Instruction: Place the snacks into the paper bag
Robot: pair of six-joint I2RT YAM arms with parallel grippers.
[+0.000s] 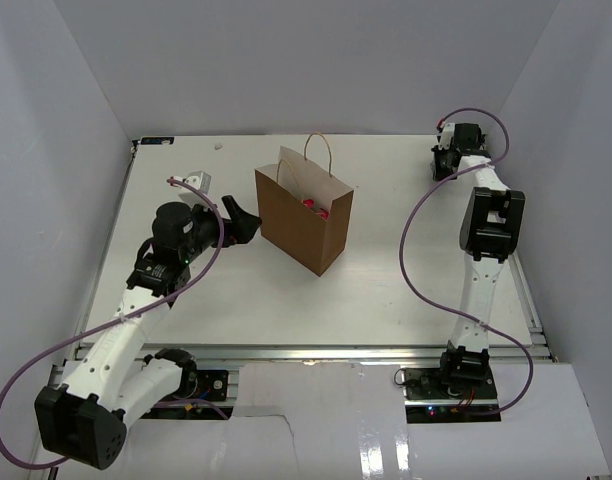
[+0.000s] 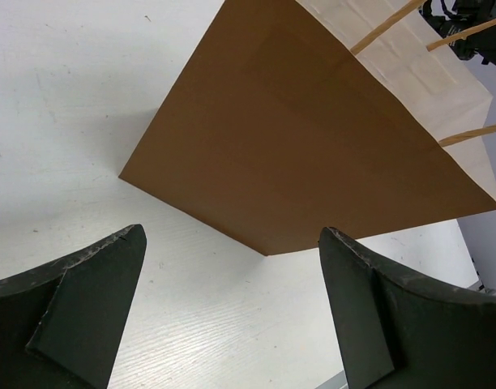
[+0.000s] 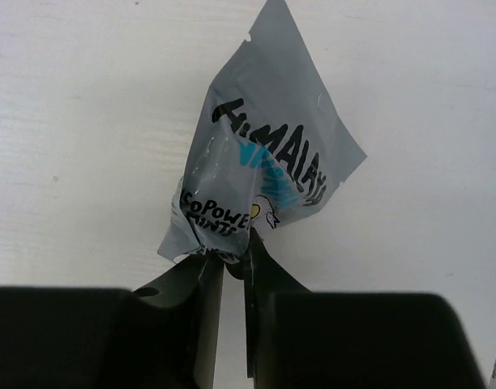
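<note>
Silver packet point(image 3: 260, 154) pinched by end in R gripper point(image 3: 234, 258), long axis away from wrist. L gripper point(image 2: 232, 235) spread wide, bag point(image 2: 297, 138) ahead.

I see the paper bag point(image 1: 296, 220) standing upright just to the 12 o'clock side of the middle of the table point(image 1: 406, 300). It is brown kraft, its mouth open and paler inside, with a thin tan handle looping up at its 12 o'clock rim. Pink-red packets point(image 1: 313, 204) lie inside it. My right wrist view shows a crinkled silver packet point(image 3: 268, 154) with black and blue lettering, its 6 o'clock edge pinched in the right gripper point(image 3: 233, 261)
</note>
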